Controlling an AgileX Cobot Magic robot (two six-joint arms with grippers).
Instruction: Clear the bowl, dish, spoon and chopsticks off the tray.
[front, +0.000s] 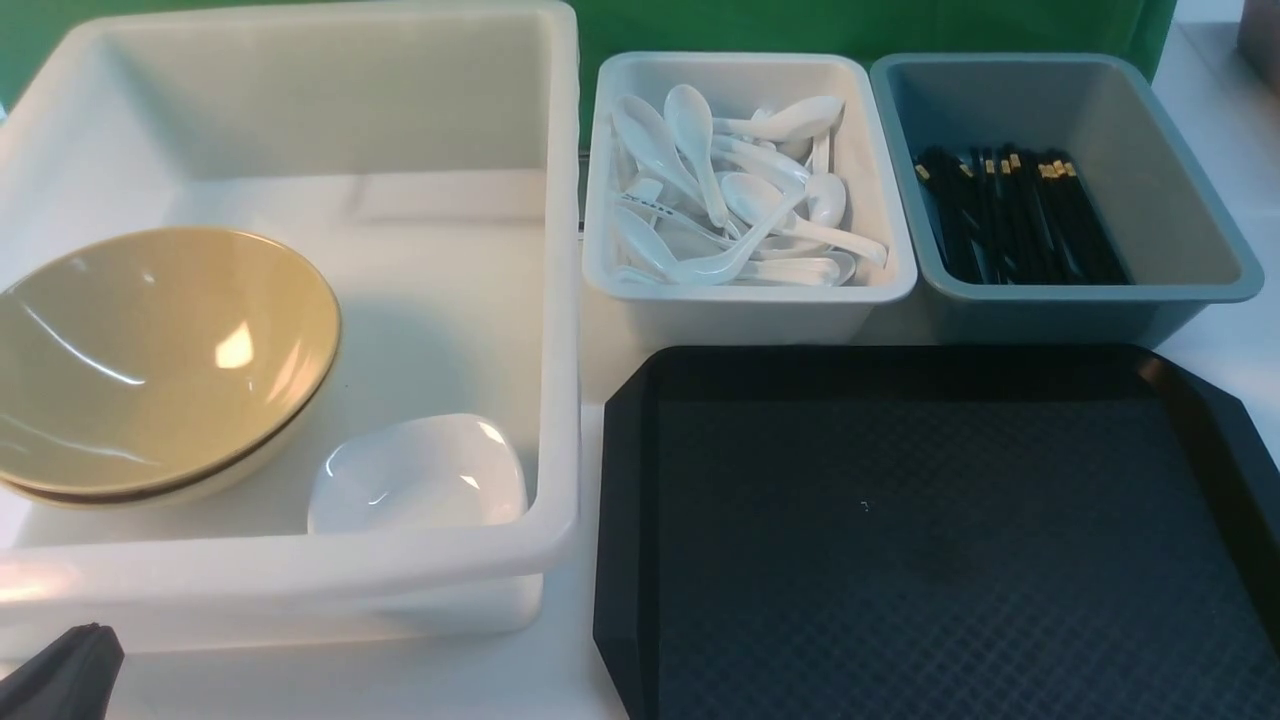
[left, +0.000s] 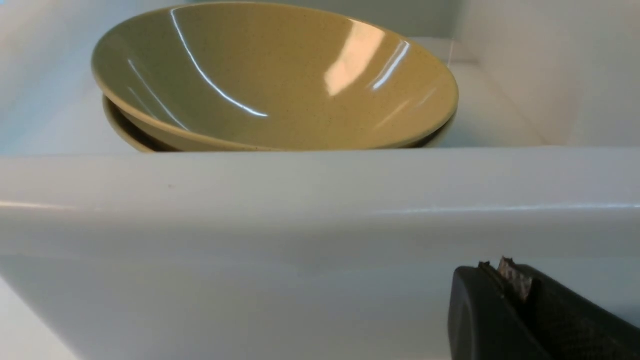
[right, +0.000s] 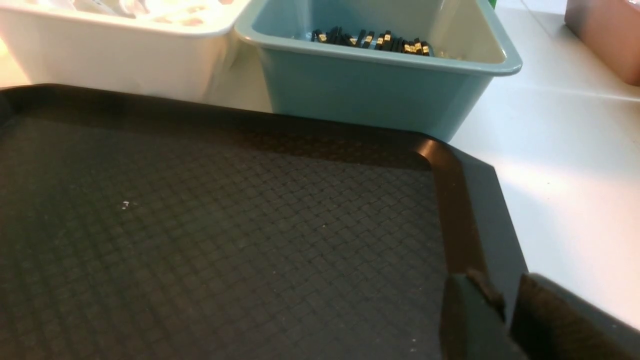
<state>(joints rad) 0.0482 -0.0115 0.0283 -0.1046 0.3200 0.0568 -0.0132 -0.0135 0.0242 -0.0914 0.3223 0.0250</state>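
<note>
The black tray (front: 900, 540) holds nothing; its diamond surface also fills the right wrist view (right: 200, 225). Two stacked mustard-yellow bowls (front: 160, 350) sit in the big white bin (front: 300, 575), with a white dish (front: 420, 475) beside them. White spoons (front: 700, 120) lie in a heap in the small white bin. Black chopsticks (front: 1020, 215) lie in the grey-blue bin. My left gripper (front: 65, 670) is shut and empty, just outside the big bin's near wall (left: 300, 210), facing the bowls (left: 275, 75). My right gripper (right: 500, 285) is part open and empty over the tray's corner.
The small white bin (front: 860, 170) and the grey-blue bin (front: 1180, 200) stand side by side just behind the tray. The grey-blue bin (right: 370, 95) and its chopsticks (right: 370, 39) show in the right wrist view. A brown object (right: 605, 30) stands at the table's far right.
</note>
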